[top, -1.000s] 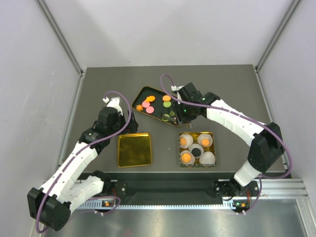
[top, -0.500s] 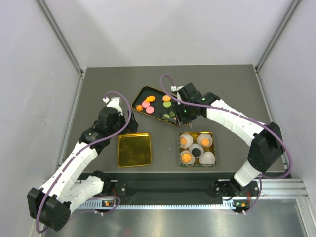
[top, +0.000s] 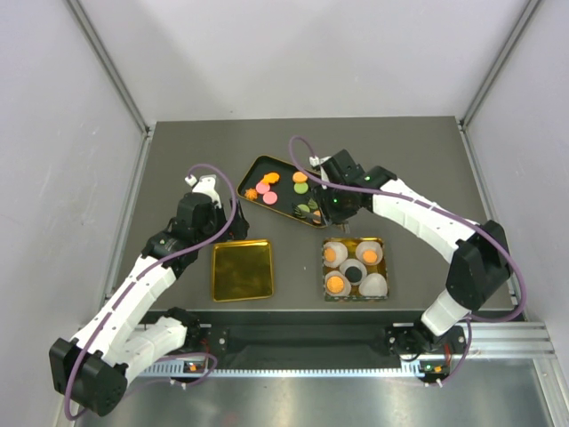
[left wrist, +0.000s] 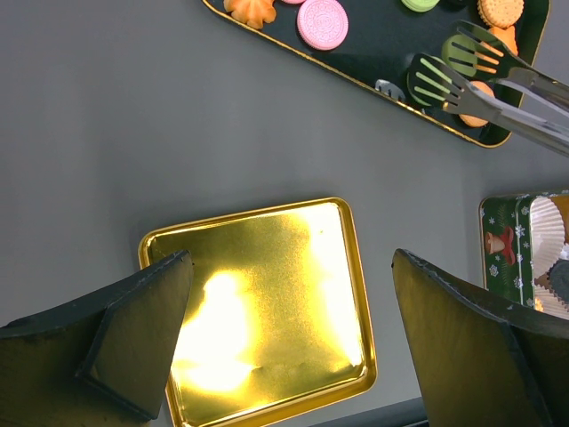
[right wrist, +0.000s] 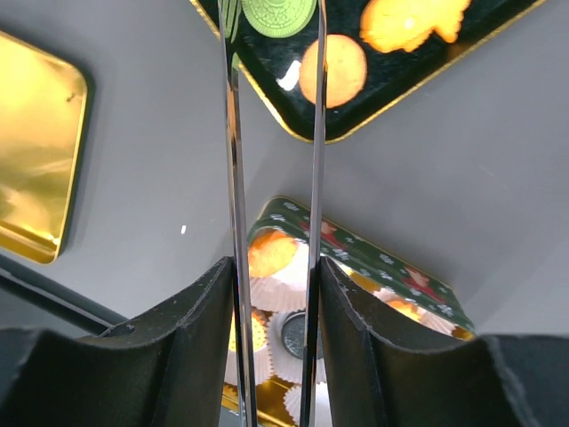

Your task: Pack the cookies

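Cookies (left wrist: 322, 22): pink, orange, pale green, with embossed ring pattern on pink one
Black tray (left wrist: 373, 55): glossy black inside, thin gold rim
Gold tray (left wrist: 267, 294): plain shiny gold, bright yellow-white glare patch
Tin (left wrist: 500, 242): dark green border, white snowflakes, red Santa figure
Paper cups (left wrist: 549, 233): white, fine pleated lines
Tongs (left wrist: 516, 89): silver metal
Table (left wrist: 133, 133): flat matt grey
Robot arms (top: 133, 294): white shells, black joints, purple cables

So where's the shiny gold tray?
In the top view the gold tray lies near the front edge of the table, left of the tin of paper cups and nearer than the black tray.
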